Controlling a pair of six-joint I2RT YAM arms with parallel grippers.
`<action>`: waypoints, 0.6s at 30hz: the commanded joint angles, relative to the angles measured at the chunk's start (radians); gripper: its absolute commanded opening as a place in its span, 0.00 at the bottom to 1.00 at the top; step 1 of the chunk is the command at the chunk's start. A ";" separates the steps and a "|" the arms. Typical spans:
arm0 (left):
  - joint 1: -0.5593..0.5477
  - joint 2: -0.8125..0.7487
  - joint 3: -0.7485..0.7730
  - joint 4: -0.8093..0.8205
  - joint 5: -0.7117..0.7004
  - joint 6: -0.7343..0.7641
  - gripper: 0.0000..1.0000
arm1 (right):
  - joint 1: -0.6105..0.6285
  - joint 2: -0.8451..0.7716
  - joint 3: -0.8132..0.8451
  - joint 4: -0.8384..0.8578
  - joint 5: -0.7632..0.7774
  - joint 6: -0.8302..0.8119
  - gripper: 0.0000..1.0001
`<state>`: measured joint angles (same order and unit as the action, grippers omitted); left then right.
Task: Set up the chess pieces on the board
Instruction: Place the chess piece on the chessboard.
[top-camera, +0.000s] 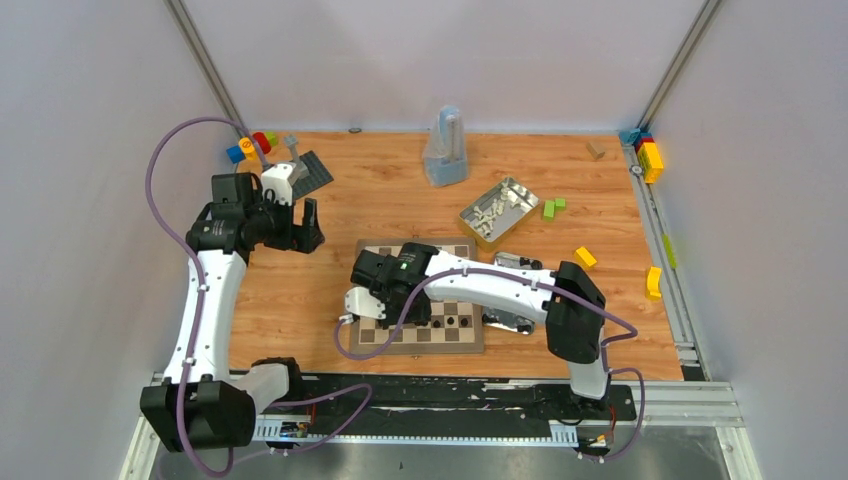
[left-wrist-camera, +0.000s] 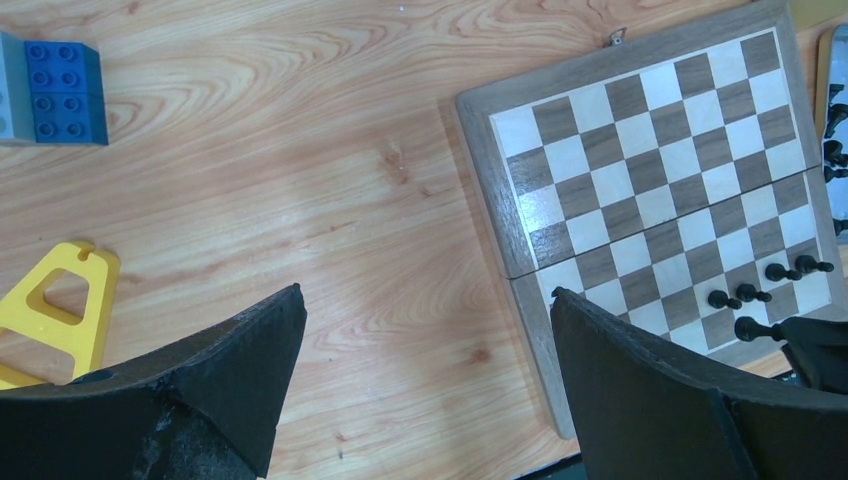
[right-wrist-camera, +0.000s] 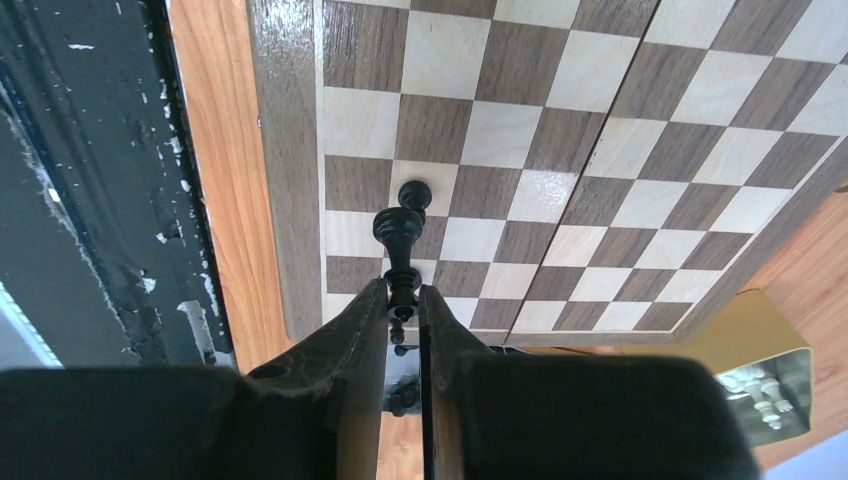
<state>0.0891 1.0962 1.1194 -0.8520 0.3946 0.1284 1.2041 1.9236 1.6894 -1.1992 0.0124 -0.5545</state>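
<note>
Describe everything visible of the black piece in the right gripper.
The black piece is glossy and turned, with a round base, a flared body and a ringed collar. The right gripper is shut on its head end, its base sticking out beyond the jaws above the board near the edge. Whether it touches a square cannot be told.

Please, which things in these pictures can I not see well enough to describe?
- Top view: the right arm covers the board's middle, hiding any pieces there.
- Top view: white pieces in the tin are too small to name.
- Right wrist view: the right pincer hides the held black piece's head.
- Left wrist view: the picture's right edge cuts off a second tin.
</note>
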 joint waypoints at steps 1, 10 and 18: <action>0.017 -0.004 0.029 0.019 0.024 -0.013 1.00 | 0.022 0.032 0.058 -0.021 0.069 -0.024 0.05; 0.024 -0.011 0.019 0.023 0.038 -0.014 1.00 | 0.043 0.048 0.042 -0.025 0.070 -0.030 0.04; 0.028 -0.009 0.019 0.022 0.048 -0.013 1.00 | 0.063 0.053 0.023 -0.029 0.043 -0.024 0.04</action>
<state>0.1062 1.0962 1.1194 -0.8482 0.4179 0.1246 1.2510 1.9736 1.7050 -1.2160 0.0608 -0.5751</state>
